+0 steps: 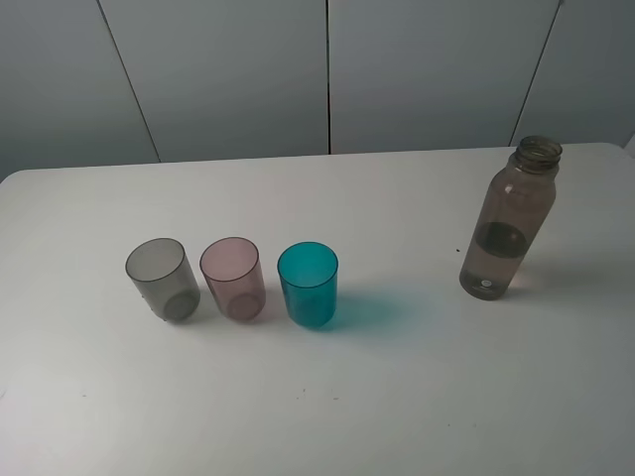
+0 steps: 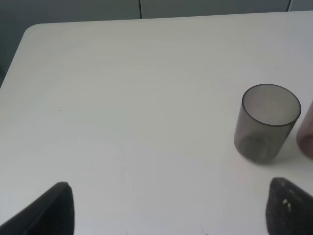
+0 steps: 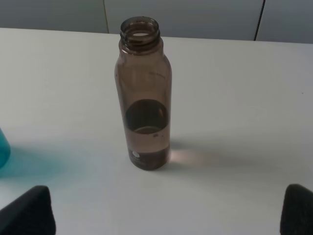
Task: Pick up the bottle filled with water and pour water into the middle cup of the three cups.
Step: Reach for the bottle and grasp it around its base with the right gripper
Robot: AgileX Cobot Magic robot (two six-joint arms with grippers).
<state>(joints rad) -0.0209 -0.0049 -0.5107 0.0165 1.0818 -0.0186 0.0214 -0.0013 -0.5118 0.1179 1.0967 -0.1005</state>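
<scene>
Right now the bottle point(image 1: 508, 220) is standing upright on the white table point(image 1: 397, 397), over on the right side of the high view. Its mouth is pointing up and is open. Some water is sitting in its lower part. It is standing well apart from the three cups point(image 1: 233, 278).

The cups are standing in a row on the left half of the table, just beside each other. The grey cup point(image 1: 162, 279) is sitting on the left end. The pink cup point(image 1: 233, 278) is sitting in the middle. The teal cup point(image 1: 309, 285) is sitting on the right end, nearest the bottle. All three are standing upright with their mouths up. A soft teal glow is lying on the table beside the teal cup, on the bottle's side.

The right claw point(image 3: 161, 215) is gaping wide. Its two dark fingers point(image 3: 27, 215) are standing far apart and are holding nothing. The bottle is standing out in front of this claw, and neither finger is touching it. Only an edge of the teal cup is showing in this claw's view.

The left claw point(image 2: 171, 215) is gaping wide too. Its dark fingers point(image 2: 54, 210) are holding nothing and are hanging over bare table. The grey cup is standing ahead of it and off to one side, touching neither finger. Only a sliver of the pink cup is peeking in beside the grey one.
</scene>
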